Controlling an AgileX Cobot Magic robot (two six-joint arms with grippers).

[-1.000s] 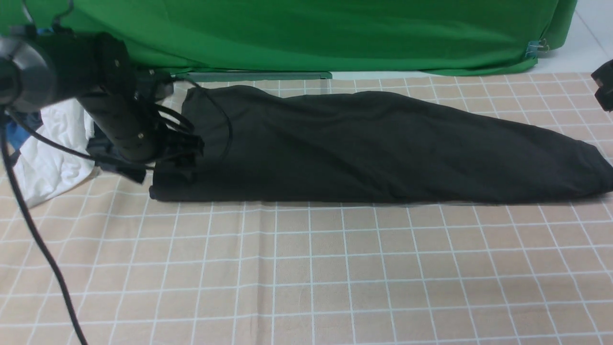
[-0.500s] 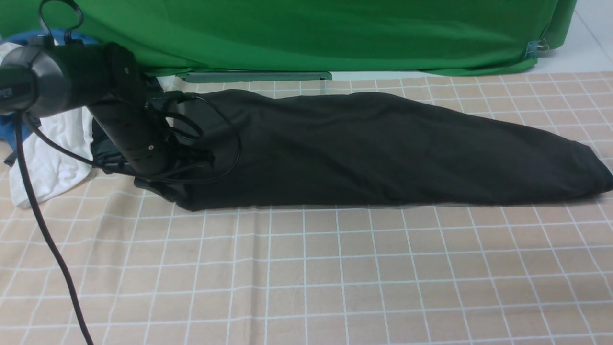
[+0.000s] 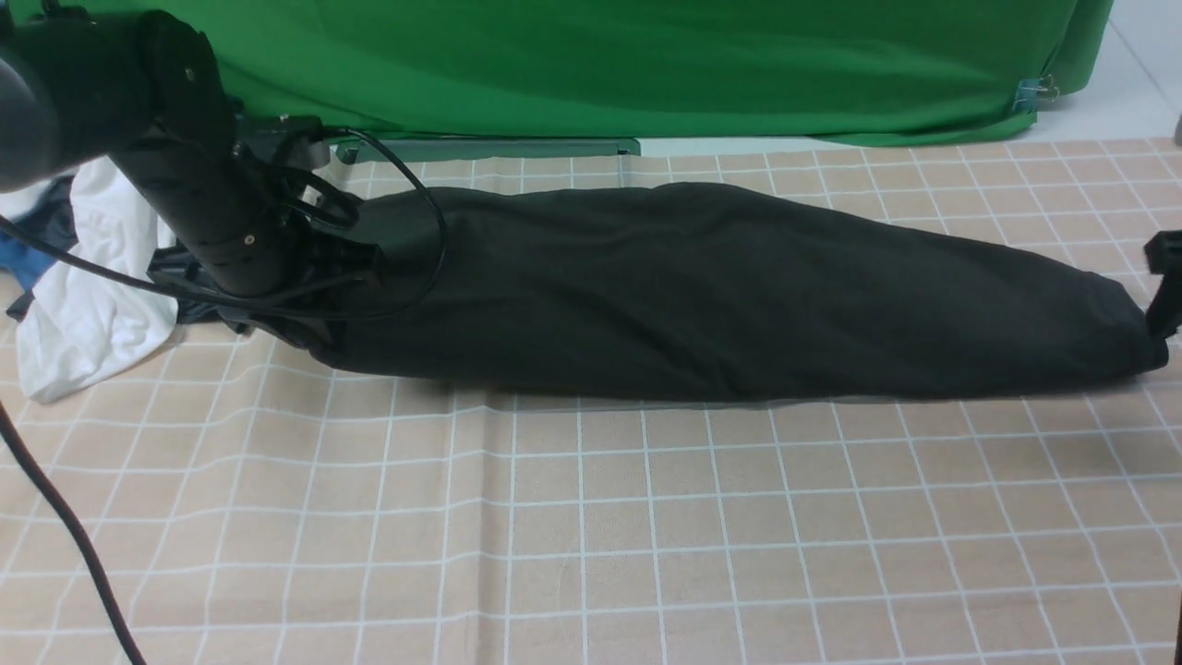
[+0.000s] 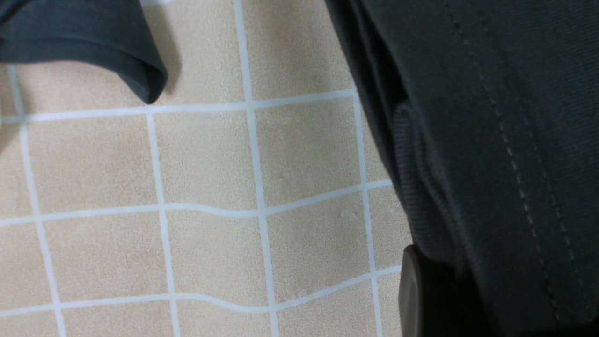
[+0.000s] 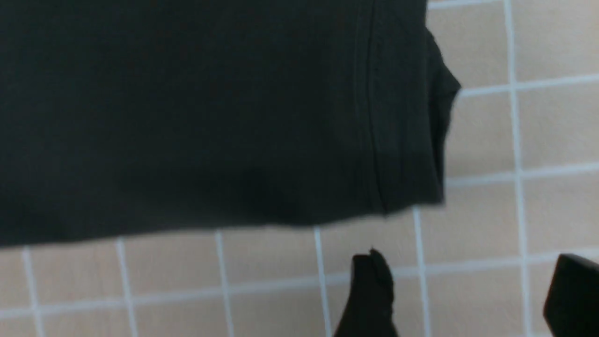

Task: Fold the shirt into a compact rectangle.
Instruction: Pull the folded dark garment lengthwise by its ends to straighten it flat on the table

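left end effector (image 3: 343,264) now clenched on the shirt (image 3: 720,296) at 9 o'clock; right end effector (image 5: 468,295) open, coming down to grasp the 3 o'clock end, strip laid flat, moving the strip nearer likely next

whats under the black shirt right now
The checked tablecloth runs under the shirt along its near edge. Anything else beneath it, and its own folded-under layers, are covered and cannot be seen.
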